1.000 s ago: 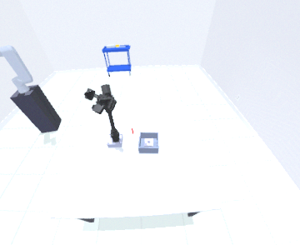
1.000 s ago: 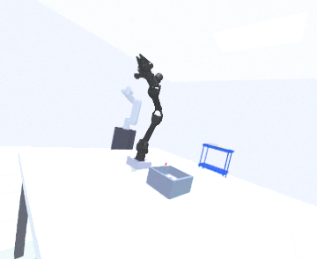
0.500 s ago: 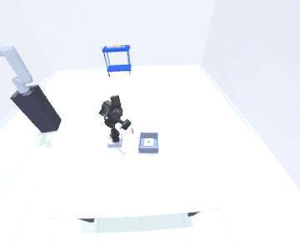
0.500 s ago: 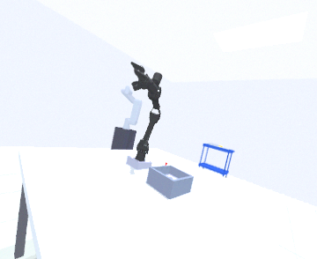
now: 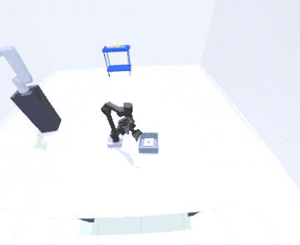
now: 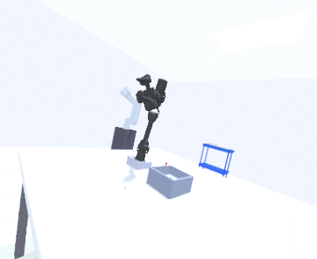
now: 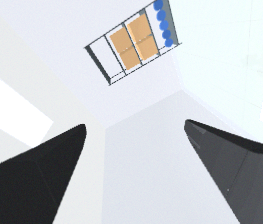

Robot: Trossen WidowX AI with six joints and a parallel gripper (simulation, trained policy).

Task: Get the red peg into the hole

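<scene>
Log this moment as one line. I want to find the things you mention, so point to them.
gripper (image 5: 137, 135) (image 6: 139, 79) (image 7: 135, 125): open, empty | red peg (image 6: 165, 164): outside box | open box (image 5: 148, 151) (image 6: 159, 183): no peg visible inside

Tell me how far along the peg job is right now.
Nothing looks done: the red peg shows outside the open box, on its far side in the exterior view. Nothing is in hand either; the gripper is open, and the wrist view shows only walls and a shelf unit between and beyond the fingers. Picking up the peg, lowering it into the box and seating it in the plate's hole all remain.
</scene>
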